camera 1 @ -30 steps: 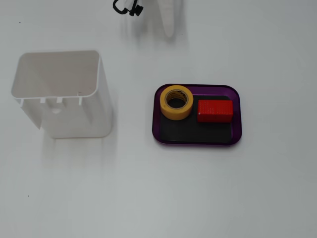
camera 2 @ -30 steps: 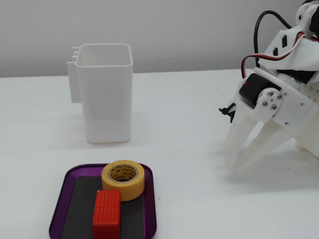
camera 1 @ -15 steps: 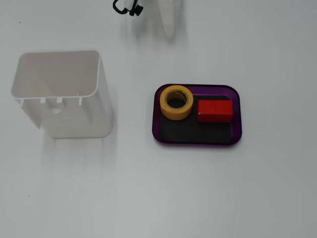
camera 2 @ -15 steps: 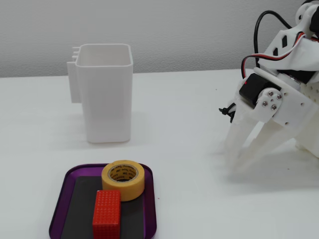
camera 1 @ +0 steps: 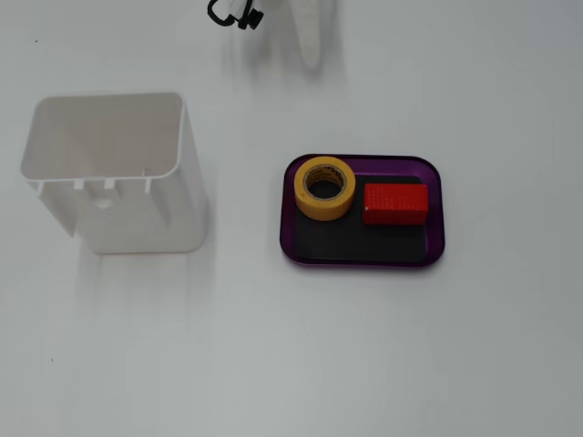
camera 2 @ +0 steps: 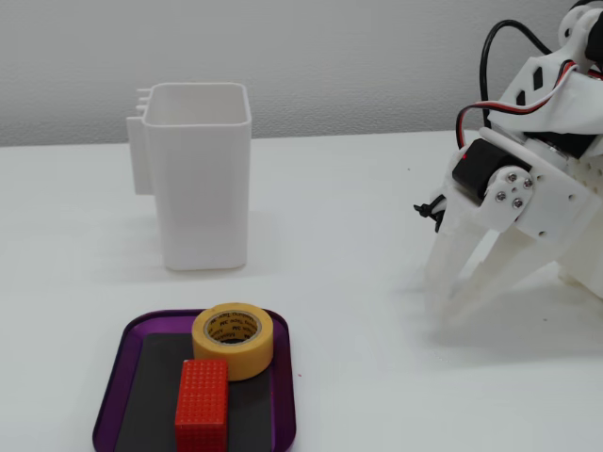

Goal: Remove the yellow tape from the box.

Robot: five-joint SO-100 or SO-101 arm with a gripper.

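Observation:
The yellow tape [camera 1: 324, 188] lies flat in the left end of the purple box [camera 1: 437, 235] in a fixed view, touching or nearly touching the red block [camera 1: 395, 204] beside it. In another fixed view the tape [camera 2: 233, 339] sits at the far side of the box [camera 2: 113, 395], just behind the red block [camera 2: 202, 405]. My gripper [camera 2: 443, 309] is off to the right of the box, well apart from it, fingers pointing down at the table, tips together and empty. It shows only partly at the top edge of a fixed view [camera 1: 311, 56].
A tall white plastic container [camera 1: 114, 173] stands left of the box; it also shows behind the box in another fixed view [camera 2: 200, 179]. The arm's body [camera 2: 546, 160] with its cables stands at the right. The table is plain white.

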